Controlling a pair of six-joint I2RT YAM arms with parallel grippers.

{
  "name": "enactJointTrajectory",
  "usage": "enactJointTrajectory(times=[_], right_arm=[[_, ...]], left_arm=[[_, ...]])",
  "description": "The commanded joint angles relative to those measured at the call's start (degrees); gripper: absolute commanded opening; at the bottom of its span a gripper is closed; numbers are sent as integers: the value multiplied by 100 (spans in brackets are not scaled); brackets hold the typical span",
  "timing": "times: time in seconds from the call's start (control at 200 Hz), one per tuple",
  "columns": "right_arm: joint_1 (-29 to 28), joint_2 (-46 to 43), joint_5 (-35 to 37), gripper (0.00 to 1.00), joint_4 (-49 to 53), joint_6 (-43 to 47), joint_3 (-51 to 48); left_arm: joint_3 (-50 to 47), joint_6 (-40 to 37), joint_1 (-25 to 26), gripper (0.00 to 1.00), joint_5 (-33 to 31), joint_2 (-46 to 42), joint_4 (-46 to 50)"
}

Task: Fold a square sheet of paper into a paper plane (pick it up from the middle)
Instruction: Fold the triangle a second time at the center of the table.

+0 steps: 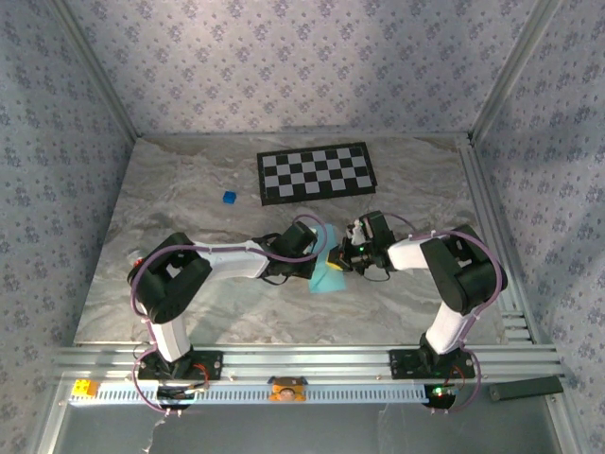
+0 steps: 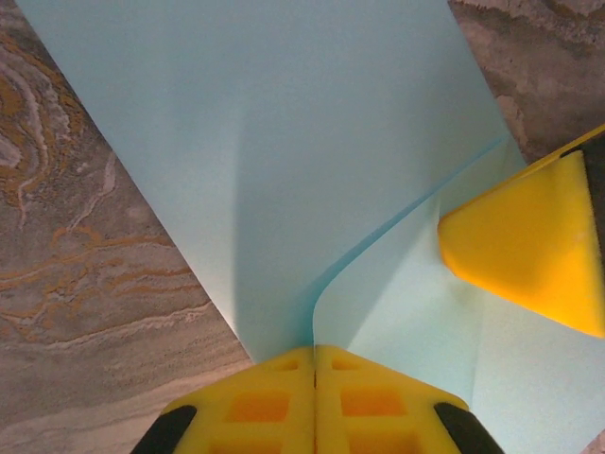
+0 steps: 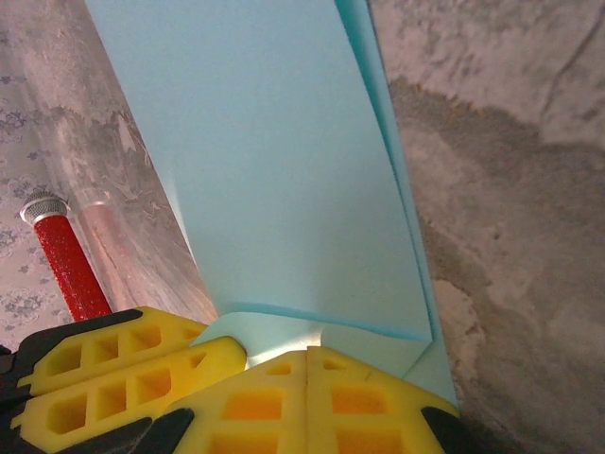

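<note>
Holding the thin light-blue square sheet of paper (image 1: pixel 328 275) over the middle of the grey marbled table (image 1: pixel 378 312), toward 6 o'clock from the flat black-and-white checkerboard (image 1: pixel 317 173) and toward 4 o'clock from the tiny dark-blue cube (image 1: pixel 228 198); cannot tell whether hanging clear of the surface or brushing it. Clenched flush on one edge of the sheet with the yellow-fingered left gripper (image 2: pixel 315 355), reaching in from 9 o'clock. Pinched tight on the sheet close beside it with the yellow-fingered right gripper (image 3: pixel 307 364), reaching in from 3 o'clock. Judging by the doubled layers along the 3 o'clock edge in the right wrist view and the curled flap in the left wrist view: past the pick-up and into a later fold, a corner flap on the sheet already folded in half. No slim pointed dart shape to be seen yet. Left to do, by that reckoning: flatten this crease, finish the nose corners, fold down the wings
</note>
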State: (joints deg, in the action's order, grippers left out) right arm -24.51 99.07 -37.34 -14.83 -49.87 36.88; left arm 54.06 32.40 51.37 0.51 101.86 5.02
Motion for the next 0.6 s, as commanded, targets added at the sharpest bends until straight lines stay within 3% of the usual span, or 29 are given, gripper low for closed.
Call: enactJointTrajectory(times=[0.0, 0.16, 0.32, 0.41, 0.595], right_arm=[[43, 209, 400, 0, 411, 56, -233], [39, 149, 476, 0, 487, 79, -224], [38, 109, 490, 0, 529, 79, -200], [35, 71, 525, 0, 556, 65, -210], [44, -16, 566, 0, 630, 56, -199]], left_arm=[[100, -43, -40, 12, -167, -167, 631], [458, 153, -40, 34, -604, -453, 1230], [979, 819, -35, 34, -1295, -605, 2492], [820, 1004, 16, 30, -937, -908, 2193], [393, 1234, 65, 18, 825, -1229, 766]])
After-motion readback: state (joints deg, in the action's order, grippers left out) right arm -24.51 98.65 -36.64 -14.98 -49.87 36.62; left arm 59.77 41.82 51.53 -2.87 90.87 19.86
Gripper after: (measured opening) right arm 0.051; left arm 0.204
